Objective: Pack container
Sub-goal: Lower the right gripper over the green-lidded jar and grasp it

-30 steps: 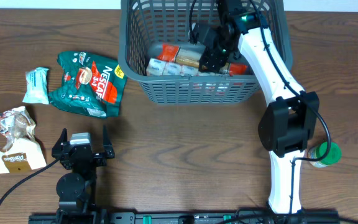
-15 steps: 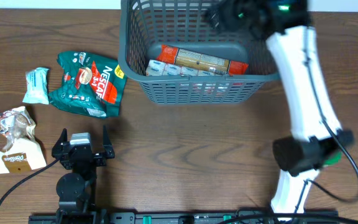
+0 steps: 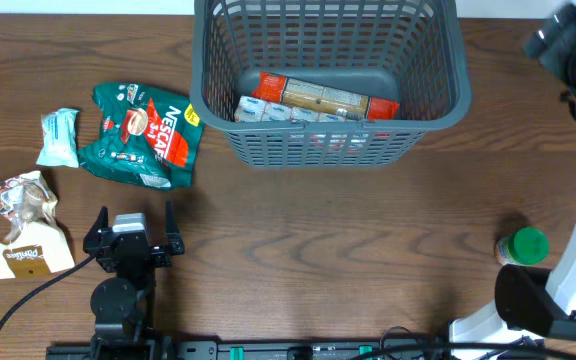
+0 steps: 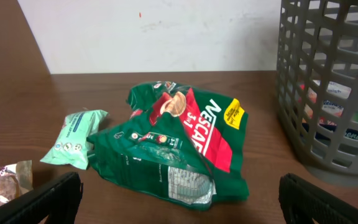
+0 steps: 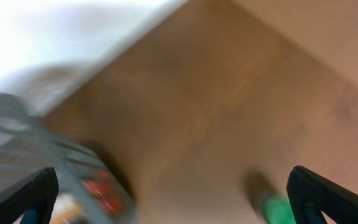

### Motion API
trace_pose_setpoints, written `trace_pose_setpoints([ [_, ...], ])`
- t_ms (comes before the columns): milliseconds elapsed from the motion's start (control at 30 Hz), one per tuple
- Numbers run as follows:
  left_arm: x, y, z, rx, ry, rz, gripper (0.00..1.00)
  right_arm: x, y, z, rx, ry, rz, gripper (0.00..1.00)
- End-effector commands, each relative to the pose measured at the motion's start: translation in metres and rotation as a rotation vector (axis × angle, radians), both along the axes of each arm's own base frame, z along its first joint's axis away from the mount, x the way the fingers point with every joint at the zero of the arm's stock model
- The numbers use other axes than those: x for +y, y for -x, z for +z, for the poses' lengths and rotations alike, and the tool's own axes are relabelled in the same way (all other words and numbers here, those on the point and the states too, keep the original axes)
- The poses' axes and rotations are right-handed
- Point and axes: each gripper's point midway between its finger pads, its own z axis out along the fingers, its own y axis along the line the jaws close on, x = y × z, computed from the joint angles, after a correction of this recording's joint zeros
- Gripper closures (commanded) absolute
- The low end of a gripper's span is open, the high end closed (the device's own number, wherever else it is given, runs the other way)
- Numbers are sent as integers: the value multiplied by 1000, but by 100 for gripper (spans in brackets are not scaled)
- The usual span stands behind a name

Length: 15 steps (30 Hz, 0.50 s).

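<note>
The dark grey basket stands at the table's far middle and holds a red and tan packet and a white packet. Its wall shows in the left wrist view and, blurred, in the right wrist view. A green Nescafe bag lies left of it, also in the left wrist view. My left gripper is open and empty near the front edge, facing the bag. My right gripper is open and empty, high at the far right.
A mint packet lies left of the green bag, also in the left wrist view. A brown and white snack bag lies at the front left. A green-capped bottle stands at the front right.
My right arm has lifted out of the basket and swung to the far right. The packets it left stay in the basket. The left arm has not moved.
</note>
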Motion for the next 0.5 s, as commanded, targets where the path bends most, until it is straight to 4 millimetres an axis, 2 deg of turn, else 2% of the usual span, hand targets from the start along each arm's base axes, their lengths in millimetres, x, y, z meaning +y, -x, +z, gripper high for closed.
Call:
trace_pose_setpoints([
  [0,2,0,-15,38,-18,4,1,-20,18,-15,4,-90,-218,1],
  [267,2,0,-15,38,-18,4,1,-34,34,-60,76,-205,-425,1],
  [467,2,0,-15,38,-18,4,1,-43,59,-115,231,-244,-583,1],
])
